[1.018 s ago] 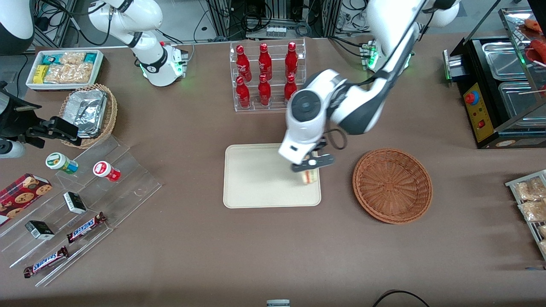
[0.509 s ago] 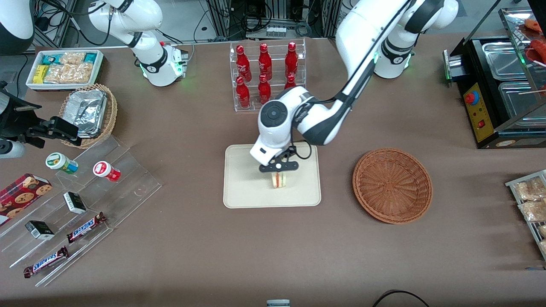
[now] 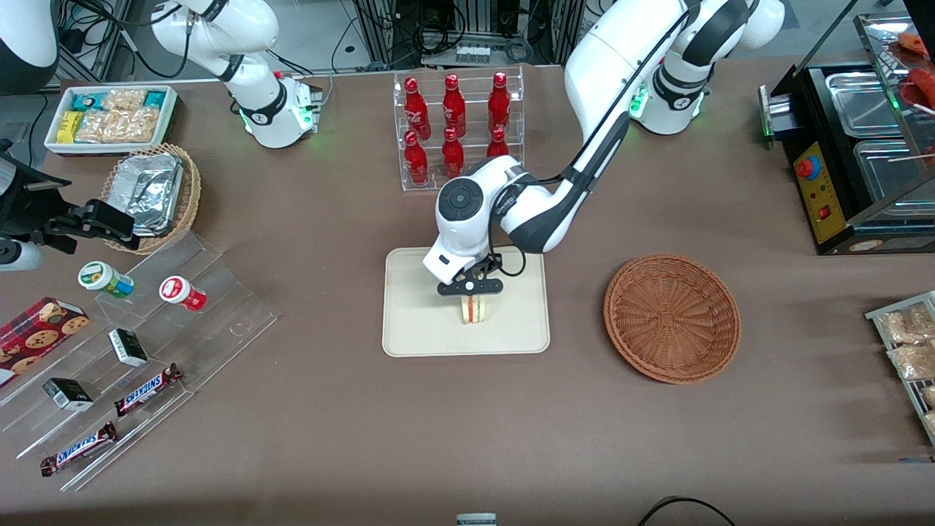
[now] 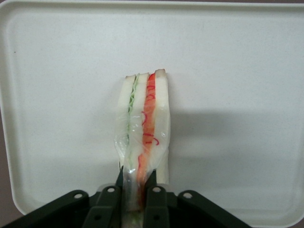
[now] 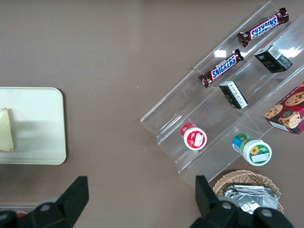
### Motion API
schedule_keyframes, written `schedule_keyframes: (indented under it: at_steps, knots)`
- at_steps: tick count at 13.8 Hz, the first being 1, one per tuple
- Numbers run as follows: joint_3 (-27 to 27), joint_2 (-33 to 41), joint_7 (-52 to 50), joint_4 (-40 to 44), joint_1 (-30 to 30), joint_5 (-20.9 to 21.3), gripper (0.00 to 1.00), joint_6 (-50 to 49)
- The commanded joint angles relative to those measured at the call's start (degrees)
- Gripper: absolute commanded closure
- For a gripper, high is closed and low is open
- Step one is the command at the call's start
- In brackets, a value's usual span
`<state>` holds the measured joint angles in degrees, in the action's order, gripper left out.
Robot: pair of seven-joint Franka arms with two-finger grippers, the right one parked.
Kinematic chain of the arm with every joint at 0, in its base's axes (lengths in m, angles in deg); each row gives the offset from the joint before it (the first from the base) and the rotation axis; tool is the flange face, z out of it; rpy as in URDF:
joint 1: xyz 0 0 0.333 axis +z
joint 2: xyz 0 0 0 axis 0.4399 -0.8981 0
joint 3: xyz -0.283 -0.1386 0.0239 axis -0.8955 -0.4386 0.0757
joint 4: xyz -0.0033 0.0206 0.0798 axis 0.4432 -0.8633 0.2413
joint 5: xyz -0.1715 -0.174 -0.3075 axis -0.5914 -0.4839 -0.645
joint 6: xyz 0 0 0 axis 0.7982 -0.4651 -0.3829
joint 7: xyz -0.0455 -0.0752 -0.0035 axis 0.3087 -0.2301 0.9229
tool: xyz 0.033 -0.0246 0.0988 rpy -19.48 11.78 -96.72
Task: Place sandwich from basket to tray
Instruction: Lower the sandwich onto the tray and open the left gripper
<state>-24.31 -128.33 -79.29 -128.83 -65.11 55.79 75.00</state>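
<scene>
Brown-clothed table (image 3: 365, 438); jaws (image 3: 472, 295) clamping sandwich (image 3: 474, 310) over tray (image 3: 416, 321).

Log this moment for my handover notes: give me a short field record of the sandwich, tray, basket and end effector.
sandwich: wrapped wedge, over the tray, pinched by the end effector
end effector: shut on the sandwich, above the tray's middle
tray: cream, rectangular, nearer the front camera than the bottle rack
basket: brown wicker, holds nothing visible, beside the tray toward the working arm's end
task state: sandwich not yet released
</scene>
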Motion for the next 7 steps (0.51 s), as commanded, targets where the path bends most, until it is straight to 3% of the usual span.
schedule_keyframes:
  at_steps: [1,5,7]
  knots:
    - [0.11,-1.11,-0.17,2.37,-0.27,0.87,0.03,0.02]
    - [0.11,3.27,-0.79,2.11,0.08,0.17,0.01,-1.99]
    - [0.28,9.67,-3.67,2.1,1.04,-1.23,0.01,-10.48]
